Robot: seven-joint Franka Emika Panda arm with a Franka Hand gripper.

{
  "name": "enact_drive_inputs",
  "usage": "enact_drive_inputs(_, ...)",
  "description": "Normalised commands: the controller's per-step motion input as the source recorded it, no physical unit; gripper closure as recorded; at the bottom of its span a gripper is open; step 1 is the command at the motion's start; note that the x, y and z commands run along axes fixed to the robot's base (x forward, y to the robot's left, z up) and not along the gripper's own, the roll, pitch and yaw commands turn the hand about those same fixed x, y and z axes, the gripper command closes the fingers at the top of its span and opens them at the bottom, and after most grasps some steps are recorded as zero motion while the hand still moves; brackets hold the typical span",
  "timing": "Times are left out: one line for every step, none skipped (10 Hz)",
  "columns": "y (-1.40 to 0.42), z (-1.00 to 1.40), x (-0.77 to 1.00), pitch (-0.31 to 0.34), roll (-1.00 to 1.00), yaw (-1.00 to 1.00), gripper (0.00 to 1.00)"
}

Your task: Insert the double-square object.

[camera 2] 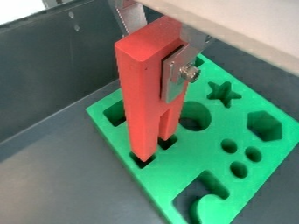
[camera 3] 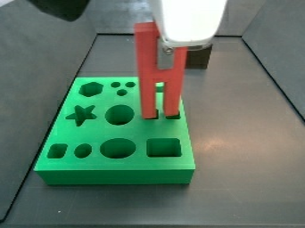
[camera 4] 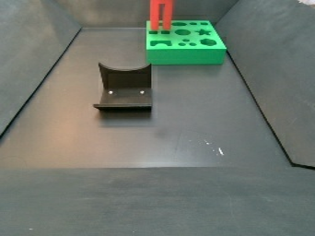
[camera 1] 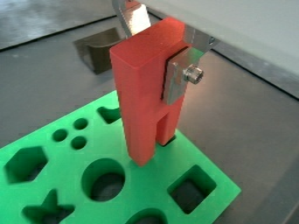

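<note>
The double-square object (camera 2: pixel 142 96) is a bright red bar held upright, its two legs pointing down. My gripper (camera 2: pixel 155 48) is shut on its upper part, one silver finger (camera 2: pixel 177 70) flat against its side. The leg tips are just above a pair of square holes at the edge of the green block (camera 2: pixel 251 179). It shows the same way in a wrist view (camera 1: pixel 146 96) over the green block (camera 1: pixel 35 144). In a side view the bar (camera 3: pixel 148 67) is just above the block (camera 3: pixel 113 169) under my gripper (camera 3: pixel 165 52). From far off the bar (camera 4: pixel 160 14) rises above the block (camera 4: pixel 185 46).
The green block has other shaped holes: star (camera 3: pixel 81 114), round (camera 3: pixel 119 114), hexagon (camera 3: pixel 87 88), square (camera 3: pixel 165 145). The dark fixture (camera 4: pixel 123 88) stands on the grey floor in the middle of the bin, also seen in a wrist view (camera 1: pixel 100 48). Grey walls enclose the floor.
</note>
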Motion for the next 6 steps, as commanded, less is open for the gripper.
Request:
enact_drive_inputs(0.0, -0.11, 0.06, 0.0, 0.01, -0.01, 1.0)
enact_drive_inputs(0.0, -0.17, 0.05, 0.0, -0.14, -0.28, 1.0)
enact_drive_inputs(0.1, -0.11, 0.0, 0.0, -0.16, -0.35, 1.0)
enact_drive_inputs(0.18, -0.12, 0.0, 0.0, -0.16, -0.43, 1.0)
enact_drive_inputs(0.15, -0.12, 0.09, 0.0, -0.17, -0.51, 1.0)
enact_drive_inputs(0.0, -0.11, 0.09, 0.0, -0.16, -0.25, 1.0)
